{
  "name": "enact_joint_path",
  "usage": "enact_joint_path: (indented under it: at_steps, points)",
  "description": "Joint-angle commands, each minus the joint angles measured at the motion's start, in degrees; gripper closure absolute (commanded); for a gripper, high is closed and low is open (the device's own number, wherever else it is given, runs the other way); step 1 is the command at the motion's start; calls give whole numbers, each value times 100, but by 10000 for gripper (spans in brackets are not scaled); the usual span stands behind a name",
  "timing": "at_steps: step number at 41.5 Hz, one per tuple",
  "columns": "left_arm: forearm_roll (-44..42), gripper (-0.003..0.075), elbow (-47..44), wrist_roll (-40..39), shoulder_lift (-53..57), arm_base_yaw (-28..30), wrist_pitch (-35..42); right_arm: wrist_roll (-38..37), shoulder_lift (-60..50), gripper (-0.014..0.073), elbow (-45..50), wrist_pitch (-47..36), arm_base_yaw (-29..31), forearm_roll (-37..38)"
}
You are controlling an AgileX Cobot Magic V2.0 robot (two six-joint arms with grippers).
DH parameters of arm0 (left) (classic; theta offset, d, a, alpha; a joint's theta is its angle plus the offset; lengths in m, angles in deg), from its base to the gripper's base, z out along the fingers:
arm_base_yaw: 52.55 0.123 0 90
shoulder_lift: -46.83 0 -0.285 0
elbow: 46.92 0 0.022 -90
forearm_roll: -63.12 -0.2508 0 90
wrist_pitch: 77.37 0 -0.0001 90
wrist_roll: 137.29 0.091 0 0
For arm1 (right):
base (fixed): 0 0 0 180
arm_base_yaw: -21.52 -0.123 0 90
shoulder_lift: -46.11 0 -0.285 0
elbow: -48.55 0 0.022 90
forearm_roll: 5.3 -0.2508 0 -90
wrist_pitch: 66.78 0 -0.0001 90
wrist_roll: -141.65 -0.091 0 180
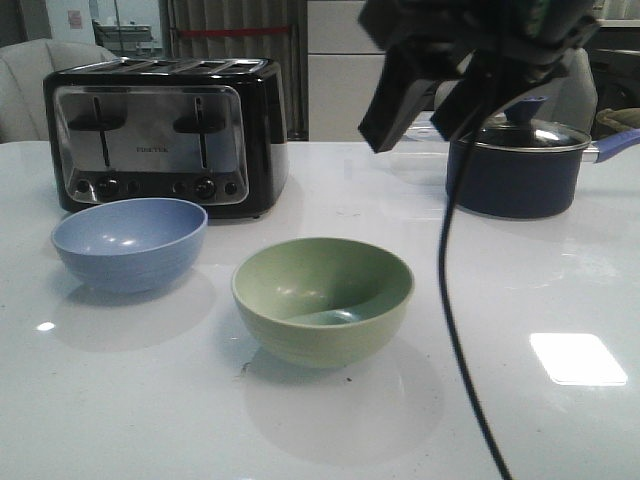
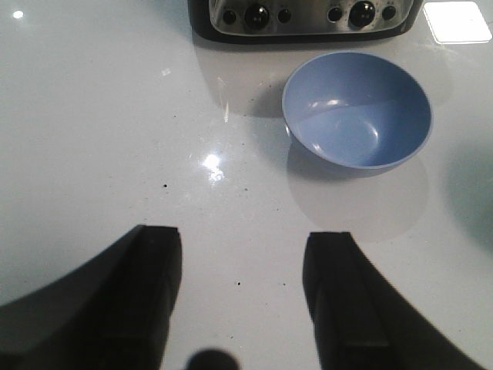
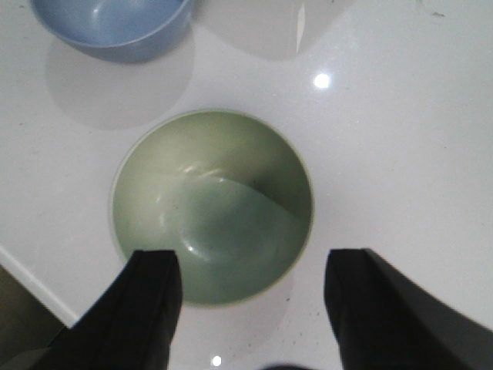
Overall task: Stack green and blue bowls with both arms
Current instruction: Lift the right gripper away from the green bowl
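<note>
The green bowl (image 1: 323, 298) stands upright and empty at the middle of the white table; it fills the right wrist view (image 3: 212, 204). The blue bowl (image 1: 129, 242) stands upright and empty to its left, in front of the toaster; it also shows in the left wrist view (image 2: 357, 109) and the right wrist view (image 3: 112, 25). My right gripper (image 1: 425, 110) (image 3: 253, 266) is open and empty, high above the table over the green bowl's near rim. My left gripper (image 2: 245, 247) is open and empty above bare table, well apart from the blue bowl. The left arm is out of the front view.
A black and chrome toaster (image 1: 165, 135) stands at the back left. A dark navy lidded pot (image 1: 520, 165) with a blue handle stands at the back right. A thin black cable (image 1: 455, 330) hangs from the right arm down across the table's right part. The table edge (image 3: 31, 289) shows near the green bowl.
</note>
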Motion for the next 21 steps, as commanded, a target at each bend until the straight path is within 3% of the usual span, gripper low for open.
enact_joint_path:
  at_steps: [1,8,21]
  points:
    - [103,270,267,79,-172,9,370,87,-803,77,336,-403,-38,-24]
    - [175,148,482,107,-621,9,368,87,-1738,77,1014,-386,-38,-26]
    - [420,148,1136,107,-1859,-2,590,87,-2649,77,1487,-75,-38,-26]
